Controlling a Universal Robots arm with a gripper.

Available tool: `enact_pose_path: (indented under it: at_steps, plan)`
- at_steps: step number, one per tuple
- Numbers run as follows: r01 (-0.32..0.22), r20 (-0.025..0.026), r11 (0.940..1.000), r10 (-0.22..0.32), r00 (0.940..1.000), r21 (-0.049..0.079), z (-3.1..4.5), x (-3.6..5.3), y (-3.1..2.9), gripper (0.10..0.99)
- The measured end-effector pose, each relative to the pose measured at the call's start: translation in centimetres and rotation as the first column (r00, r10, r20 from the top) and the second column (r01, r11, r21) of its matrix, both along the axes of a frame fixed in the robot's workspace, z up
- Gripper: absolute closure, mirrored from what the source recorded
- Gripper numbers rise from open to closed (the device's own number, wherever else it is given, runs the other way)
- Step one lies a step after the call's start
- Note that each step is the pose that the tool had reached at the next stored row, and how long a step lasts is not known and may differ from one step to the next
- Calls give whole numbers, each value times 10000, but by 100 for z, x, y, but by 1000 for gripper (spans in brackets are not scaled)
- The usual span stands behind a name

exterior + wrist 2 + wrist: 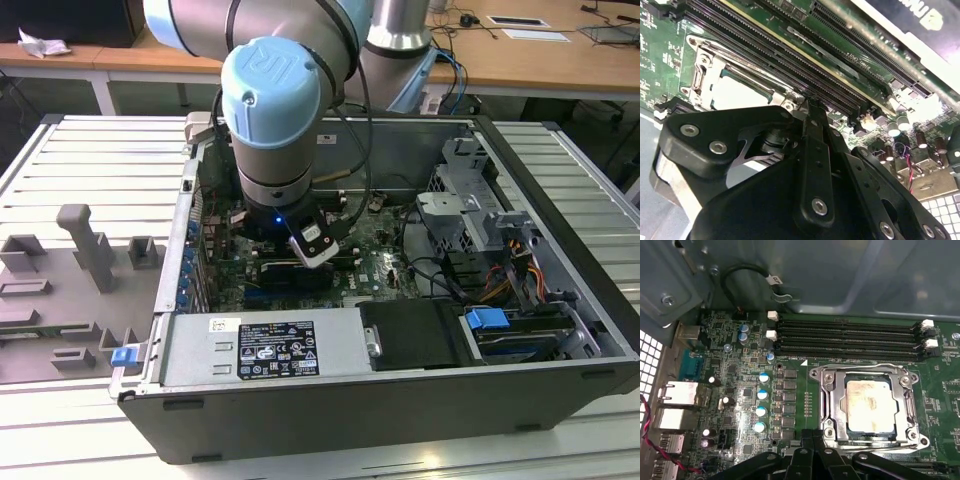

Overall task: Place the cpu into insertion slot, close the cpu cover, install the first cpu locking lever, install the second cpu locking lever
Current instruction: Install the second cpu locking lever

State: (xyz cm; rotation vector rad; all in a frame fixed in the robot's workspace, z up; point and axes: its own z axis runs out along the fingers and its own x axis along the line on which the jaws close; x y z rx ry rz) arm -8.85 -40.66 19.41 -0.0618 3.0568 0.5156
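The cpu (871,400) lies flat in the insertion slot (820,375), its silver top showing through the window of the cpu cover (837,405), which is down over it. A thin wire lever (860,367) runs along the socket's edge by the memory slots, and another (880,444) along the opposite edge. My gripper (814,436) is shut, its black fingertips together just off that second edge with nothing seen between them. In the second wrist view the gripper (812,107) tips sit by a socket corner, next to the cpu (742,92) and cover (710,75).
Long black memory slots (850,337) run beside the socket, with blue-topped capacitors (762,395) and rear ports (675,395) nearby. In the exterior view the arm's wrist (275,190) reaches into the open case behind the power supply (260,350), left of the drive cage (470,190). Grey fixtures (90,250) stand outside.
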Motion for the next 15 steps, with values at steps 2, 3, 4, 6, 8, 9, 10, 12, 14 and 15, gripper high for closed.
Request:
enact_pose_path:
  at_steps: [2,3,4,6,8,9,10,12,14,15]
  plan:
    - [2,0,10000,-2,10000,9,43,-6,0,980]
    - [1,1,10000,-1,10000,20,70,-7,0,980]
    - [1,0,10000,-1,10000,24,99,-8,0,980]
    - [2,3,10000,-2,10000,28,169,-10,1,980]
    - [1,4,10000,-1,10000,28,214,-10,1,980]
    - [1,5,10000,-1,10000,29,256,-10,1,980]
    - [1,6,10000,-2,10000,29,271,-10,1,980]
    - [2,5,10000,-2,10000,40,314,-11,1,980]
    - [0,6,9999,0,10000,118,353,-12,2,980]
    - [0,7,9999,0,10000,122,353,-12,2,980]
